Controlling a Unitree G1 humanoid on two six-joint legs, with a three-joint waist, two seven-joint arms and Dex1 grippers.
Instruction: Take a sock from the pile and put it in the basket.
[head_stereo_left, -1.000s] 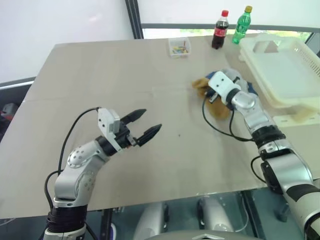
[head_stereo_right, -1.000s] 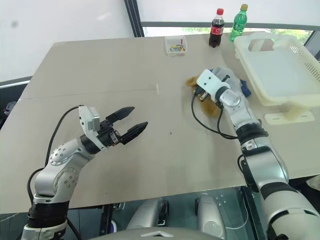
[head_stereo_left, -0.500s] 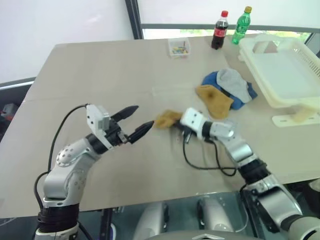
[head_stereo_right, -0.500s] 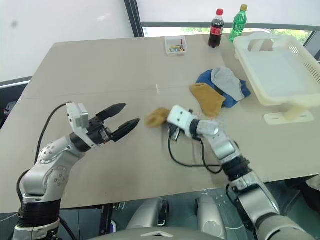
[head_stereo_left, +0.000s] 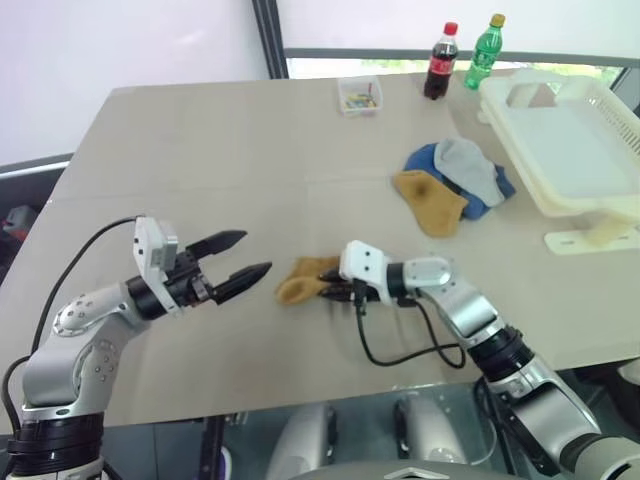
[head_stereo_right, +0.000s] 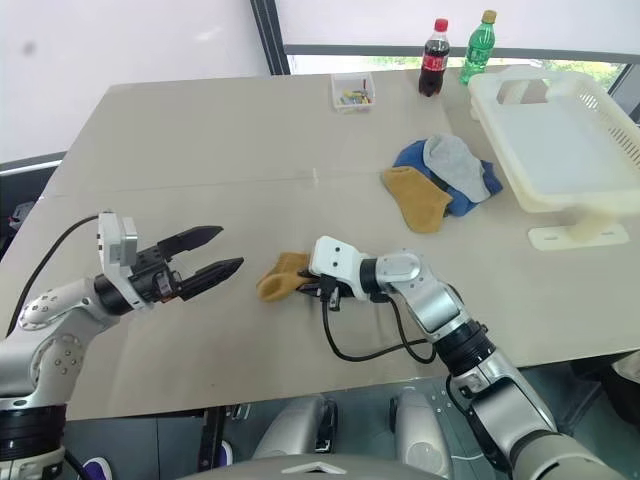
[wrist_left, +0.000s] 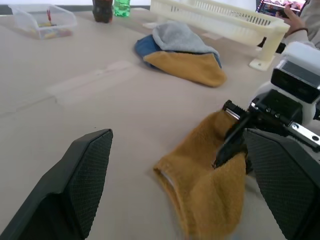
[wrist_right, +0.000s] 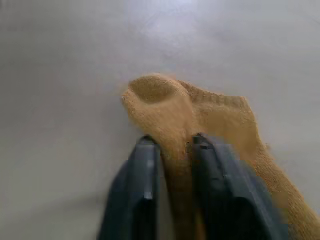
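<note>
A mustard-yellow sock (head_stereo_left: 298, 283) lies on the tabletop near the front middle. My right gripper (head_stereo_left: 328, 289) points left with its fingers (wrist_right: 145, 170) pressed on either side of the sock's edge (wrist_right: 167, 107), shut on it. My left gripper (head_stereo_left: 255, 253) hovers open a short way left of the sock, its tips aimed at it and apart from it. The pile (head_stereo_left: 455, 180) of blue, pale grey and mustard socks sits at the right rear. The cream-white slotted basket (head_stereo_left: 570, 150) stands just right of the pile and holds nothing.
A cola bottle (head_stereo_left: 441, 60) and a green bottle (head_stereo_left: 483, 48) stand at the table's far edge, with a small clear box (head_stereo_left: 359, 94) to their left. A white stand (head_stereo_left: 590, 238) props the basket's near corner. A person's hand (wrist_left: 292, 20) shows beyond the basket.
My right gripper pulled a mustard sock out of the pile, carried it left and toward me, and lowered it onto the table. My left gripper drew back to the left, still open.
</note>
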